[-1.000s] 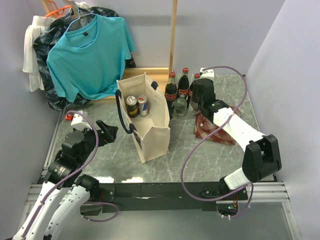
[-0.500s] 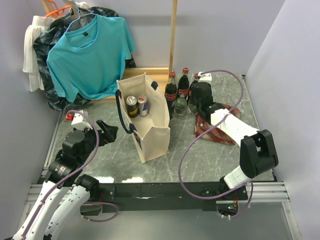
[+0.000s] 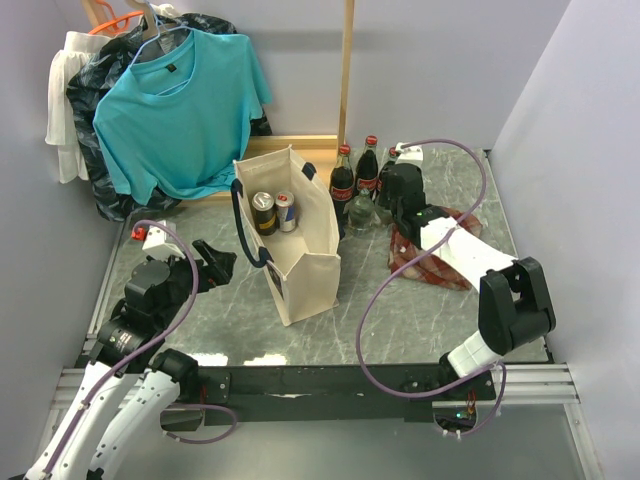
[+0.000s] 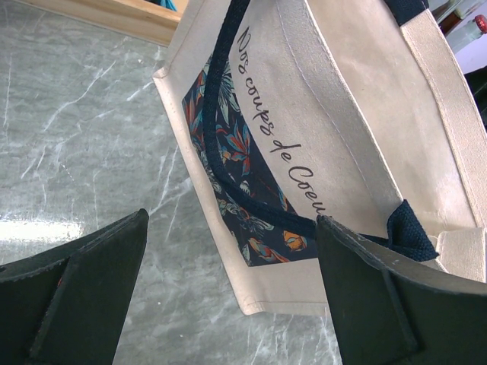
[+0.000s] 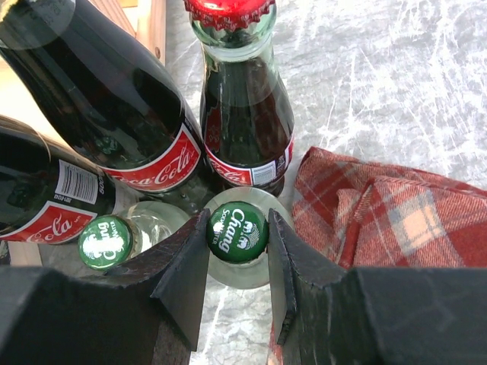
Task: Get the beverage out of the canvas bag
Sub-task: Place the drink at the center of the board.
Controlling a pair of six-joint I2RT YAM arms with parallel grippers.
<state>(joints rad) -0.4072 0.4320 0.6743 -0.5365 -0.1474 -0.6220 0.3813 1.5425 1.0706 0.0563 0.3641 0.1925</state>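
The canvas bag (image 3: 300,250) stands upright and open on the bench (image 3: 400,310), left of centre, its navy handles (image 3: 243,232) hanging at the sides; two drink cans (image 3: 263,212) (image 3: 286,210) stand side by side inside it, near the far wall; the side facing the left arm carries a floral navy panel and script lettering.

Just right of the bag, a cluster of bottles stands outside it; the right tool (image 5: 237,236) is clamped on the neck of a clear Chang bottle (image 5: 237,232), one finger on each side under its green cap; whether its base rests on the bench cannot be told; a second green-capped bottle (image 5: 105,242) sits just beside it, and three red-capped cola bottles (image 5: 242,114) crowd behind; a red plaid cloth (image 5: 380,220) lies crumpled to the right.

The left tool (image 3: 215,262) hovers high left of the bag, fingers wide apart, holding nothing.

A teal shirt (image 3: 180,100) hangs at the back left.
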